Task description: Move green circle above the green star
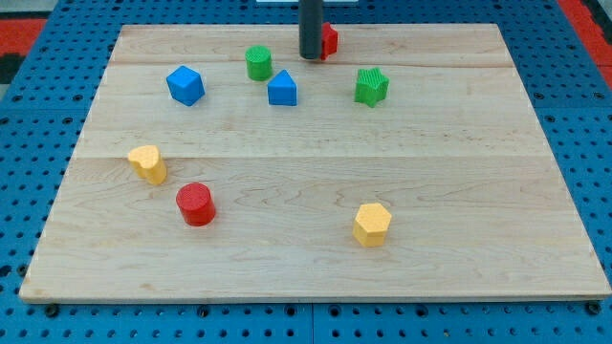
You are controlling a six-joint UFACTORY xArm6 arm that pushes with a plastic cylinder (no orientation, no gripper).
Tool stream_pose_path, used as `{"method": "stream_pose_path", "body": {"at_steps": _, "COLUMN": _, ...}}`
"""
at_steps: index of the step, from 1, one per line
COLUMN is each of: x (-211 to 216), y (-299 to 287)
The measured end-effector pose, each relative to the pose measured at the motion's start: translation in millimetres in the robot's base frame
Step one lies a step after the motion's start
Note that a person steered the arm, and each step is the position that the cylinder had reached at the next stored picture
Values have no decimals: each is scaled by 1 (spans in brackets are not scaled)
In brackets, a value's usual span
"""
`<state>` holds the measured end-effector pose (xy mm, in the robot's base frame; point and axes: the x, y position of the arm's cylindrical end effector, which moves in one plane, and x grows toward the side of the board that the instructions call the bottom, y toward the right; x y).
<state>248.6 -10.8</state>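
The approach step seems to be in hand: my tip (312,56) sits at the far edge, bare, grasping nothing, right of the green circle (258,63) and apart from it. The green star (371,86) lies further right. Next, I judge, the tip must get left of the circle and push it right, passing the blue block (282,89) and red block (329,40).
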Motion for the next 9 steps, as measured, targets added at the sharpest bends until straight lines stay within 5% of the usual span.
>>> {"method": "stream_pose_path", "body": {"at_steps": 2, "x": -11, "y": -125}}
{"method": "stream_pose_path", "body": {"at_steps": 4, "x": 18, "y": -62}}
{"method": "stream_pose_path", "body": {"at_steps": 7, "x": 44, "y": -42}}
{"method": "stream_pose_path", "body": {"at_steps": 9, "x": 40, "y": 48}}
